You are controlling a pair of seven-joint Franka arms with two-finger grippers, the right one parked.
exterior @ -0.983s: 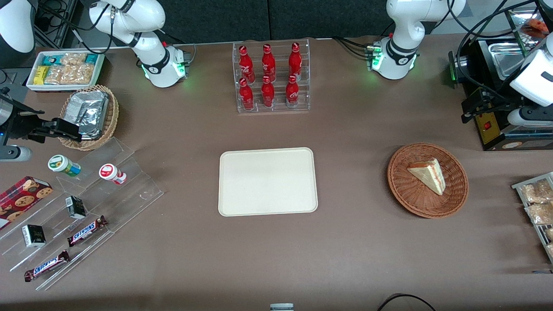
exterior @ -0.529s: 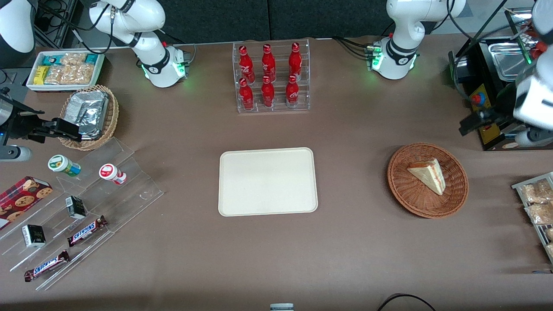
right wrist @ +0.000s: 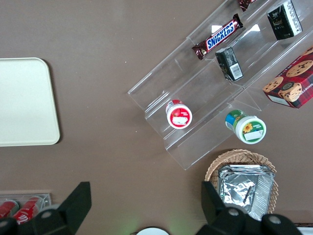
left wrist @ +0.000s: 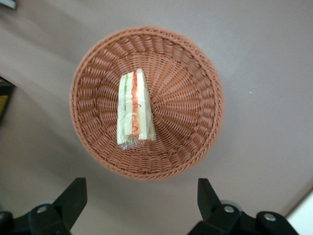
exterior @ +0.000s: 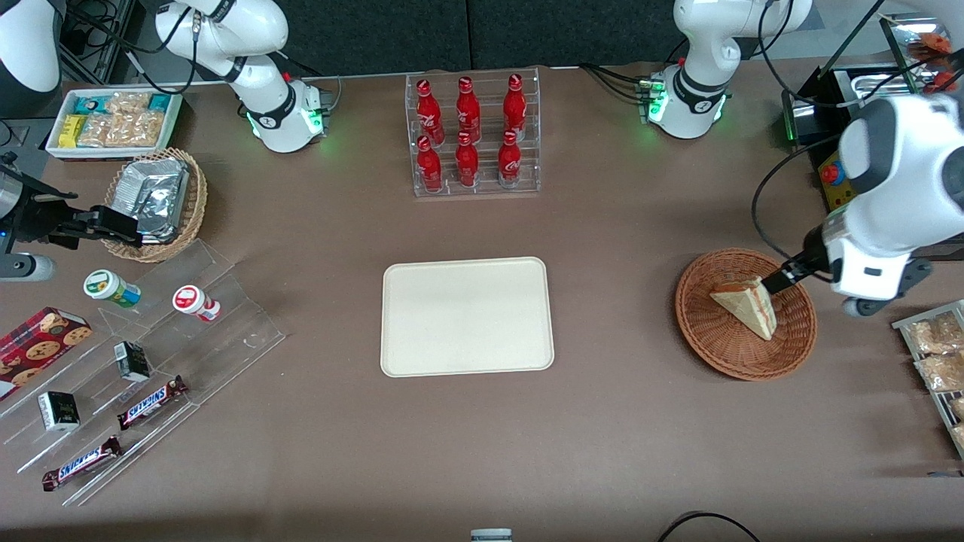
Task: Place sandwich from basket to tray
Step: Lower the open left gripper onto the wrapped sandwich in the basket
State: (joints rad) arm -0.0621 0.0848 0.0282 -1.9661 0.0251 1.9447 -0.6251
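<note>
The sandwich (exterior: 745, 306) lies in the basket (exterior: 704, 331), untouched, in the same spot as a second ago: a pale wedge with its red and green filling edge turned up, as the wrist view shows (left wrist: 135, 108). The basket (left wrist: 195, 147) holds nothing else and has not shifted on the table.

What has changed is the arm. A second ago it hung out by the black machine at the working arm's end of the table, well apart from the basket; half a second ago it was on its way in; now the gripper (exterior: 776, 281) hangs above the basket's rim, near the wedge's blunt end. In the wrist view the two dark fingers (left wrist: 73, 196) stand wide apart with nothing between them, and the sandwich sits almost centred between their lines, with the basket filling about a quarter of the view. The gripper (left wrist: 142, 200) looks to be high above the wicker, not yet down among it.

So the approach is largely done and the grasp has not begun. My reading is that the next move is a straight descent, with perhaps a small shift to bring the fingers astride the wedge, closing across the bread faces. The bread is soft and will likely squash if pinched hard.

The tray (exterior: 467, 316) waits bare near the table's middle, well apart from the basket toward the parked arm's end, with open table between them.
</note>
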